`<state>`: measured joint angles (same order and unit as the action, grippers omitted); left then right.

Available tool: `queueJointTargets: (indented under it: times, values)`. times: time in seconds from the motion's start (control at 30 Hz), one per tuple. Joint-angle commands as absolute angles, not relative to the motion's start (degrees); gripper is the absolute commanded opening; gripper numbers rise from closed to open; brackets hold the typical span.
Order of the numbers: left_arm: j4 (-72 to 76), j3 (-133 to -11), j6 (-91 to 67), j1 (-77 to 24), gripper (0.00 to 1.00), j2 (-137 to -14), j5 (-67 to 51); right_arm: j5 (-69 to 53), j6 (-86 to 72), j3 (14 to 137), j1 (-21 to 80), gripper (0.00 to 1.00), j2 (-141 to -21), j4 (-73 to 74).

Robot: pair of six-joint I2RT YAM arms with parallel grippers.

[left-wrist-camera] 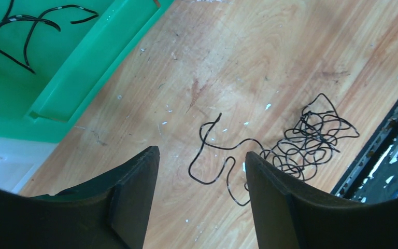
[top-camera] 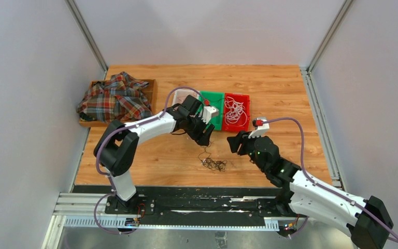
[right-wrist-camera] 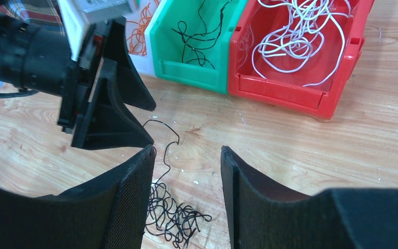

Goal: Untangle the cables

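A dark tangled cable (top-camera: 215, 165) lies in a small heap on the wooden table between the two arms. Seen from the left wrist, the heap (left-wrist-camera: 306, 141) is at the right, and one loose strand (left-wrist-camera: 203, 155) trails left over the table below the open fingers. My left gripper (top-camera: 205, 139) (left-wrist-camera: 201, 153) hovers above that strand, open and empty. My right gripper (top-camera: 234, 142) (right-wrist-camera: 186, 149) is open too, holding nothing, with the heap (right-wrist-camera: 171, 212) beside its left finger. White cables (right-wrist-camera: 300, 26) fill the red bin, black cables (right-wrist-camera: 199, 36) the green one.
A green bin (top-camera: 213, 97) and a red bin (top-camera: 237, 97) stand side by side at the back, with a white bin (top-camera: 180, 94) holding orange cables (right-wrist-camera: 141, 28) on their left. A plaid cloth (top-camera: 115, 97) sits in a brown box at the far left.
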<state>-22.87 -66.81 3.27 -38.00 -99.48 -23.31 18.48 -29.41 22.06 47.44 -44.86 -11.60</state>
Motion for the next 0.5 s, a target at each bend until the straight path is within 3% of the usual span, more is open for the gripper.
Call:
queueJointTargets:
  times: [0.0,0.17,0.2,0.3,0.37,0.47]
  values:
    - [-20.3,-66.7,5.2,-38.3,0.64,-102.4,-23.1,19.0,-30.2,21.4,46.7,0.49,-43.1,-11.4]
    - [-20.7,-66.3,5.8,-38.5,0.54,-103.4,-25.7,19.2,-30.5,21.1,46.6,0.45,-42.4,-11.3]
    - [-21.0,-66.3,6.1,-38.6,0.49,-103.5,-26.1,19.2,-30.5,21.1,46.6,0.45,-42.5,-11.2]
    - [-23.6,-67.2,7.7,-38.6,0.22,-102.6,-26.7,19.5,-30.3,21.1,46.6,0.46,-42.8,-10.8]
    - [-26.3,-68.3,8.9,-38.6,0.07,-100.8,-27.2,19.7,-30.4,20.9,46.6,0.53,-42.9,-11.0]
    - [-30.3,-70.5,10.0,-38.6,0.01,-96.5,-27.6,18.7,-30.1,19.6,46.7,0.59,-43.2,-14.9]
